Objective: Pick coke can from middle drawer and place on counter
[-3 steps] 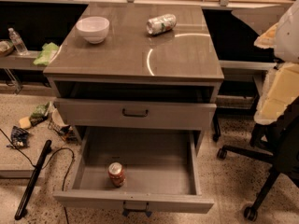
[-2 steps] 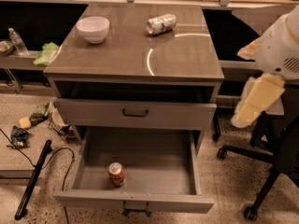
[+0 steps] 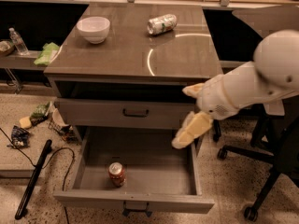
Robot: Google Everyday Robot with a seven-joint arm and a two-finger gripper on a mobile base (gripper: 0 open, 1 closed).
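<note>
The coke can point(image 3: 117, 173) stands upright near the front left of the open middle drawer point(image 3: 135, 202), which is pulled far out at the bottom of the cabinet. The counter point(image 3: 126, 55) is the glossy top of the cabinet, with a curved light streak. My gripper point(image 3: 181, 117) hangs at the end of the white arm point(image 3: 252, 85), over the drawer's right rear corner, above and to the right of the can. Its two cream fingers are spread apart and hold nothing.
A white bowl point(image 3: 93, 28) and a pale can on its side point(image 3: 161, 24) lie on the counter. The upper drawer point(image 3: 135, 112) is shut. An office chair point(image 3: 266, 171) stands at right. Litter, a black stick and cable point(image 3: 32, 178) lie on the floor at left.
My arm has swung in from the right edge to the left and down, and the gripper now hangs over the drawer's right side. The can has not moved.
</note>
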